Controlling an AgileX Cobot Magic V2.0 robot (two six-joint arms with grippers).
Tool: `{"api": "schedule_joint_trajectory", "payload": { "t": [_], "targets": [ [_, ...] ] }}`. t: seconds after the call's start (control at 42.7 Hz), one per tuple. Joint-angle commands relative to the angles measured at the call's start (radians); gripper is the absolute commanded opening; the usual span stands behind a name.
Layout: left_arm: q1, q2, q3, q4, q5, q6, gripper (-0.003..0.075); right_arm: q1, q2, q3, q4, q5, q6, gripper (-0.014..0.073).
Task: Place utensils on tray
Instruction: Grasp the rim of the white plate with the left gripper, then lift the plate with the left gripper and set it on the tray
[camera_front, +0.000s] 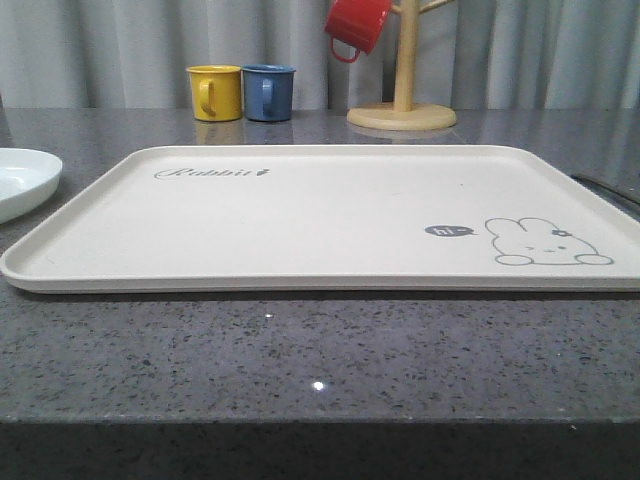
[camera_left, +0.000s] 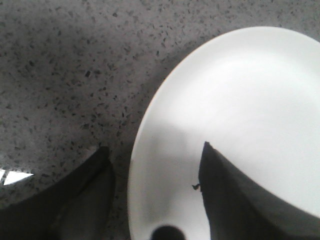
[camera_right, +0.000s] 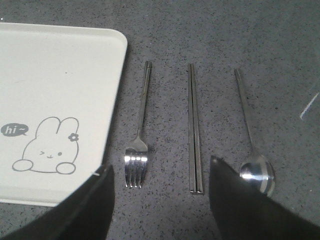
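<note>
Spoon (camera_right: 256, 170) bowl half hidden by R gripper (camera_right: 160, 200).

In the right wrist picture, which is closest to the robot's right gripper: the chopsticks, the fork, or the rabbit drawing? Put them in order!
From the right gripper:
1. Chopsticks, lying between the fingers.
2. Fork, beside them, toward the tray.
3. Rabbit drawing, on the tray, beyond the fork.
</note>
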Motion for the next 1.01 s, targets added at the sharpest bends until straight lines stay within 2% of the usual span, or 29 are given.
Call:
{"api": "schedule_joint_trajectory", "payload": {
  "t": [0.0,0.445,0.727,0.985],
  "targets": [
    [-0.005,-0.031,-0.033,-0.018,-0.007,0.002,0.0254,-0.004,0.011,-0.034,-0.004,-0.064,-0.004,0.0448],
    [-0.005,-0.030,-0.033,0.004,-0.018,0.002,-0.0015,-0.004,0.011,-0.034,-0.004,-0.064,-0.004,0.0448],
    [-0.005,-0.037,-0.040,-0.034,-0.006,0.002,-0.0020,-0.004,0.011,-0.034,-0.004,-0.064,-0.004,0.0448],
    [-0.011,-0.090,-0.178,-0.072,0.108,0.002,-0.0020,-0.004,0.011,-0.034,-0.004,-0.064,-0.004,0.0448]
  ]
}}
